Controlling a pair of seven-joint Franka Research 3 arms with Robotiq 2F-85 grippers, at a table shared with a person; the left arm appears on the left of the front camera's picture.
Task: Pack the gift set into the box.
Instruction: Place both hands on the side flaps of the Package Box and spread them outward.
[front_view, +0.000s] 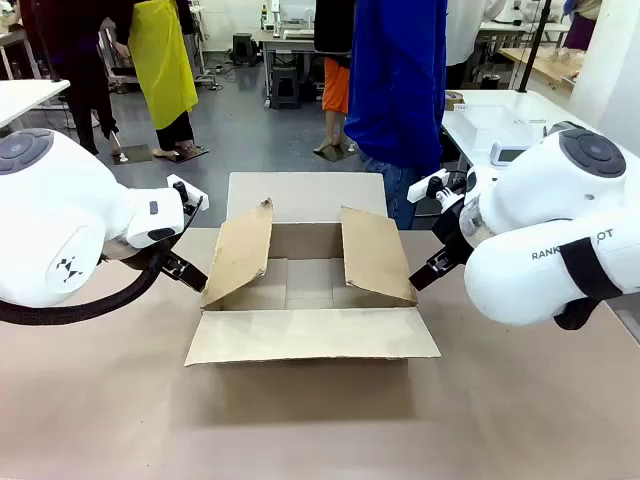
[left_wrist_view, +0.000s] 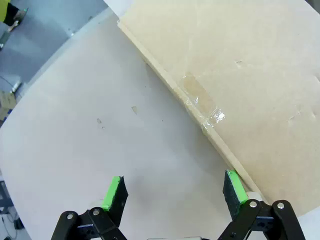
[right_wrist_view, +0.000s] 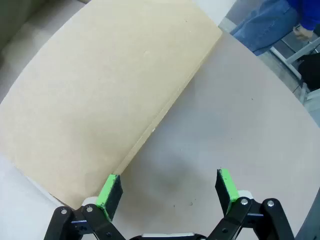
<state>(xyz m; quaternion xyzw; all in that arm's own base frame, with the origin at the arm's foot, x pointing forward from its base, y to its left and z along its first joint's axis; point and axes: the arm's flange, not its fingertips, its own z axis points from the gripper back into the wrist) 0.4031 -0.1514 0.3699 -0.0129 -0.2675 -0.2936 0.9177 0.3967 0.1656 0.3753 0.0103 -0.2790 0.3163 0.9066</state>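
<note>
Box: stands open at the middle of the tabletop, between the two arms. Far flap and near flap are folded outward and lie about flat. Left flap and right flap stand tilted over the opening. Bare cardboard floor visible inside.

Left end effector: released, fingers spread wide, nothing between them. It sits low at the box's left side, just outside the left flap. Left wrist view: one green pad is just beside the cardboard edge, contact cannot be told; the other is over bare tabletop. A strip of clear tape crosses the cardboard edge farther along.

Right end effector: released, fingers spread wide, nothing held. It sits low at the box's right side, just outside the right flap. Right wrist view: one green pad is close by the cardboard edge, the other over bare tabletop.

Person in a blue coat stands at the far side, right of the box's middle
</note>
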